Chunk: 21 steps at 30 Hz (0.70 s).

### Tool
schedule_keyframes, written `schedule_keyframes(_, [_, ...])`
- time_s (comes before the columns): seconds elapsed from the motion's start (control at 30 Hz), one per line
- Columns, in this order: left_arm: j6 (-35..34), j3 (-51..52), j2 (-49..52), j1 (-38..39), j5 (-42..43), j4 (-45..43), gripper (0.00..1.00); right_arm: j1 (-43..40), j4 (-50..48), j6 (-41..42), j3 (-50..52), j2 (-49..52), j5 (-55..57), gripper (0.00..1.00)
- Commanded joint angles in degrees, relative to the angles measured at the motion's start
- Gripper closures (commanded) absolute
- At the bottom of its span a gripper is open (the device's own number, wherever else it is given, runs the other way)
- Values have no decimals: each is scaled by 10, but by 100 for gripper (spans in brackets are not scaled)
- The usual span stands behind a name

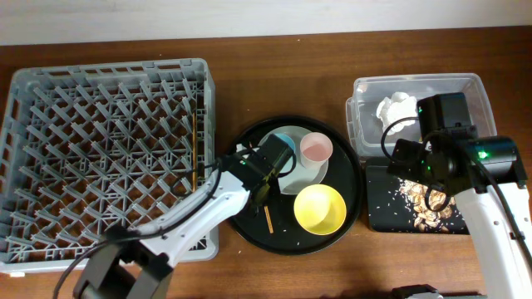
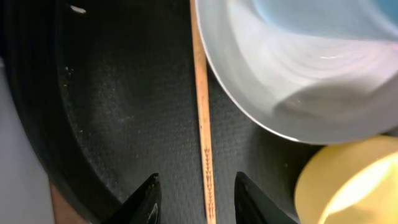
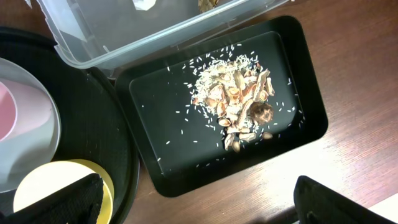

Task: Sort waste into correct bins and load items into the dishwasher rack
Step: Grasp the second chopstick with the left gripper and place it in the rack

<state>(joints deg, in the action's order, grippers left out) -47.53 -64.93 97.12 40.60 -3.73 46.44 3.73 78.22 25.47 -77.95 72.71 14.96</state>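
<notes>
The grey dishwasher rack (image 1: pixel 100 149) stands at the left with one chopstick (image 1: pixel 194 149) in it. The second chopstick (image 1: pixel 268 218) (image 2: pixel 202 124) lies on the round black tray (image 1: pixel 249 224). My left gripper (image 1: pixel 266 183) (image 2: pixel 194 199) is open, low over this chopstick, with a finger on each side. The plate (image 1: pixel 303 178) holds the blue cup (image 1: pixel 287 143) and pink cup (image 1: pixel 316 148); the yellow bowl (image 1: pixel 320 208) sits beside it. My right gripper (image 1: pixel 413 170) (image 3: pixel 199 205) is open wide and empty above the black rectangular tray (image 3: pixel 155 93), which holds food scraps (image 3: pixel 239 106). The tissue (image 1: pixel 397 106) lies in the clear tub (image 1: pixel 366 87).
The clear tub (image 3: pixel 124 37) sits just behind the black rectangular tray, both right of the round tray. A brownish scrap (image 3: pixel 208 3) shows at the tub's top edge. Bare wood table (image 3: pixel 348 143) lies in front of and right of the rectangular tray.
</notes>
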Motion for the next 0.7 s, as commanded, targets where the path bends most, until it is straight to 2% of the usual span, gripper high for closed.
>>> schedule_keyframes(0.0, [-13,14,21,0,-10,-19,64,-4,0,1,-7,0,1,1])
schedule_keyframes(0.43, [-13,137,23,0,-12,-191,66,-4,0,1,-7,0,1,1])
schedule_keyframes(0.63, [-12,150,23,0,-19,-207,95,-4,0,1,-7,0,1,1])
schedule_keyframes(0.67, [-12,150,23,0,-19,-207,96,-4,0,1,-7,0,1,1])
